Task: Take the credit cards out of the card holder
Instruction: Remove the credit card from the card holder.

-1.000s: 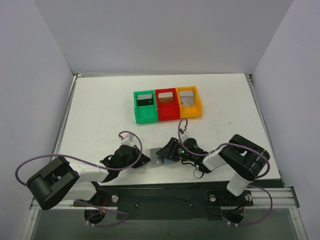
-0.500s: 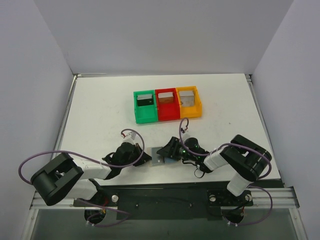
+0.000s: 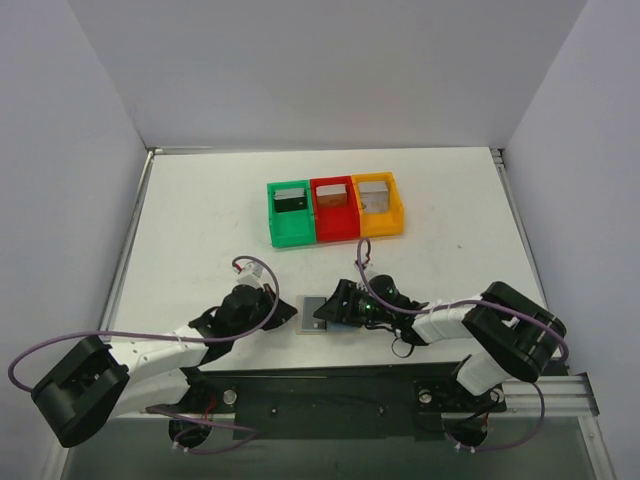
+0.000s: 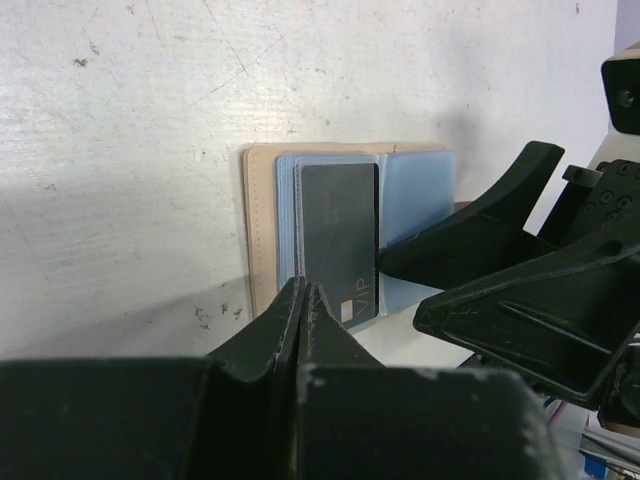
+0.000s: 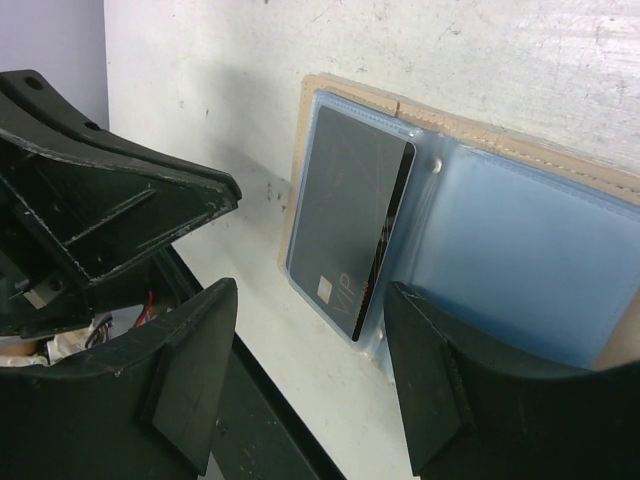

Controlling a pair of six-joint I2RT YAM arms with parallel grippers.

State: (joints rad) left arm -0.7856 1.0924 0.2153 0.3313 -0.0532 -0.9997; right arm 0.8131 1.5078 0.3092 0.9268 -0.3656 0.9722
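The card holder (image 3: 312, 321) lies open near the table's front edge, tan-bordered (image 4: 263, 230) with bluish pocket panels (image 5: 530, 240). One dark credit card (image 4: 340, 235) marked VIP sticks partly out of the left pocket (image 5: 348, 210). My left gripper (image 4: 303, 290) is shut with nothing in it, its tips at the holder's near left edge (image 3: 286, 316). My right gripper (image 5: 310, 295) stands open, low over the holder's near edge (image 3: 335, 308), one finger on each side of the card's near end and apart from it. Other credit cards stand in the bins.
Three joined bins sit at mid-table: green (image 3: 288, 236), red (image 3: 333, 231) and orange (image 3: 381, 227), each with a card upright inside. The black front rail (image 3: 330, 395) runs just below the holder. The two grippers are close together over the holder.
My right gripper has opened wider beside the card. The left arm's elbow has swung out to the lower left while its shut gripper stays at the holder's left edge.
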